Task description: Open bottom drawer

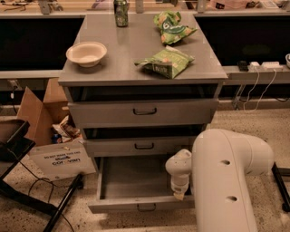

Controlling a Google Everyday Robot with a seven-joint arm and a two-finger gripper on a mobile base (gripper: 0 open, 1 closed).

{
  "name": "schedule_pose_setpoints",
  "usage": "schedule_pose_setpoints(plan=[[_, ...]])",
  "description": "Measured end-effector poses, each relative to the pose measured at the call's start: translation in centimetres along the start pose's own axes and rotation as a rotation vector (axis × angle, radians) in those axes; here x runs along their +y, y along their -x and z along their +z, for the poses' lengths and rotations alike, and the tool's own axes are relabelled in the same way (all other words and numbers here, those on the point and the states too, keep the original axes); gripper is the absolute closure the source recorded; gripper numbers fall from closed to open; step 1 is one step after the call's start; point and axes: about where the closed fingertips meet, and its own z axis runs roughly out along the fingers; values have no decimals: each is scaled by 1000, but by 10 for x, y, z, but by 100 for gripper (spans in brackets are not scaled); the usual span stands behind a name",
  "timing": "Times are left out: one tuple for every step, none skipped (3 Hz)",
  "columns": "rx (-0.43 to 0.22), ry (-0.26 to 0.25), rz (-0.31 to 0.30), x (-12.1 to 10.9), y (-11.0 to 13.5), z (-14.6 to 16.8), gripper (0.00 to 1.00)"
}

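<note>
Under claw, bottom drawer lies crosswise, facing camera.

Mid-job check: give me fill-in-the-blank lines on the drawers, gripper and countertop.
The bottom drawer is ____, not shut.
The gripper points ____ into that drawer, near its front.
The cabinet top holds one bowl, one can and ____ green snack bags.
Missing: open; down; two.

Grey metal bottom drawer stands open, lowest of three under the grey counter. White arm's gripper in drawer tray, right side. On counter: cream paper bowl left, green foil bag right, green can behind.
</note>
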Motion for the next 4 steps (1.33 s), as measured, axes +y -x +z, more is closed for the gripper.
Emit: schedule_pose_setpoints(plan=[[7,5,-2,3,-4,2,16],[7,5,-1,3,-4,3,0],[7,6,-1,3,-4,3,0],[6,76,22,10,-10,30,15]])
